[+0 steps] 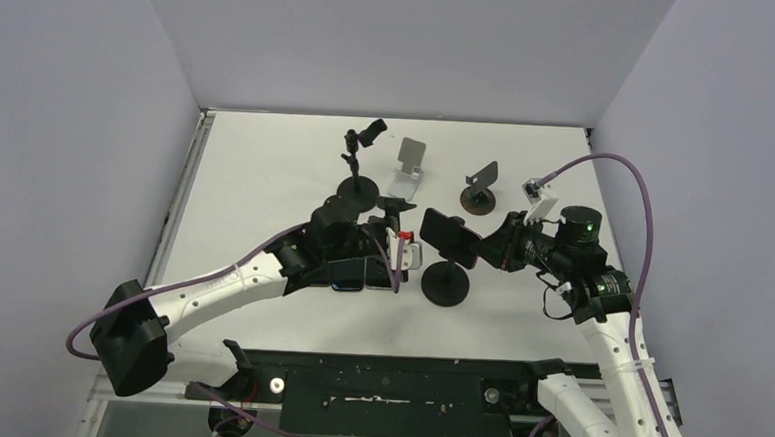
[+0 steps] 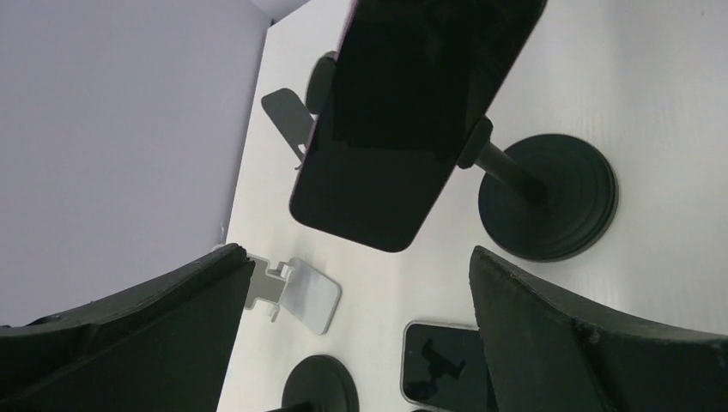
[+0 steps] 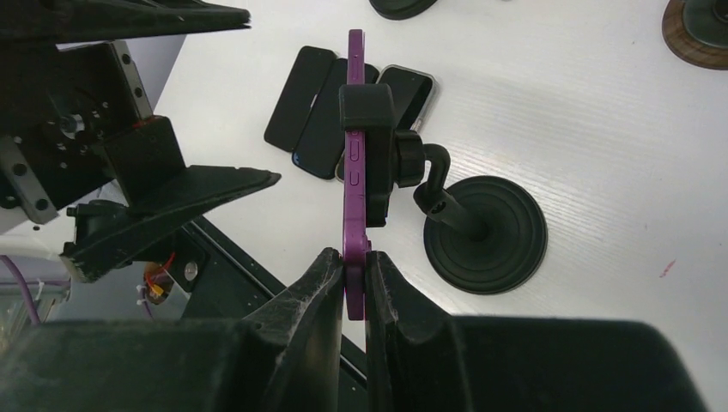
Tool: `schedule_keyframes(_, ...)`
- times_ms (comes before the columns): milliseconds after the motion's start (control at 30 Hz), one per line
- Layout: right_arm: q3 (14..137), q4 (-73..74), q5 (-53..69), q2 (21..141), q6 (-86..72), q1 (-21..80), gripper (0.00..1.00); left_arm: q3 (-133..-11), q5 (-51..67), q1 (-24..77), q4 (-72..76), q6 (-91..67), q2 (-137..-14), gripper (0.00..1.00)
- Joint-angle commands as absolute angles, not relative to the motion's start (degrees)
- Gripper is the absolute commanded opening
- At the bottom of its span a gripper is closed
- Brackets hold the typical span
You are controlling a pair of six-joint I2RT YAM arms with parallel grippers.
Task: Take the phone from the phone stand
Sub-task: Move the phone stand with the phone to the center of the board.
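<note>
Phone [image 2: 403, 103] (purple case, dark screen) sat in the clamp of the black phone stand [image 3: 485, 233], held off the counter [image 1: 266, 172] on a short bent neck above the round base. The stand stood near the middle of the counter, a little toward the near edge. Right gripper [image 3: 354, 270] came in from the right edge side, and its two fingers [image 3: 313, 292] were pressed onto opposite faces of the phone's end, pinching it. Seen from the right wrist, the phone was edge-on and upright between the pads, with the clamp gripping its middle. The phone was not yet out of the stand. Left gripper [image 2: 359, 257] hovered just to the left of the phone with its fingers [image 2: 129, 335] spread wide, gripping nothing and with the screen facing it. Neither finger touched the phone. Several flat phones [image 3: 326, 112] lay side by side on the counter below the left gripper, toward the near edge. Three more stands were toward the far edge. These were a black gooseneck stand [image 1: 359, 167] with an empty clip, a silver folding stand [image 1: 409, 170] just to its right, and a small stand on a brown wooden disc [image 1: 480, 190] further right. A purple cable [image 1: 642, 252] ran along the right arm.
</note>
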State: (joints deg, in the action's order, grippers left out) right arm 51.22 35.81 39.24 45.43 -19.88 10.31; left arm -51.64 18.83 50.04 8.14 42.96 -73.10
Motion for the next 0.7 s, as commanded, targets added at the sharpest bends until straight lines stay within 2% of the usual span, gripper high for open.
schedule_keyframes(0, 55.6, 37.7, 39.4, 45.7, -19.8, 11.1, 0.00, -55.5, 17.9, 51.2, 3.0, 51.0, -75.8, 0.97)
schedule_keyframes(667, 51.7, 39.1, 37.5, 44.9, -16.6, 11.9, 0.00, -62.7, 17.9, 52.3, 4.3, 52.6, -85.8, 0.97)
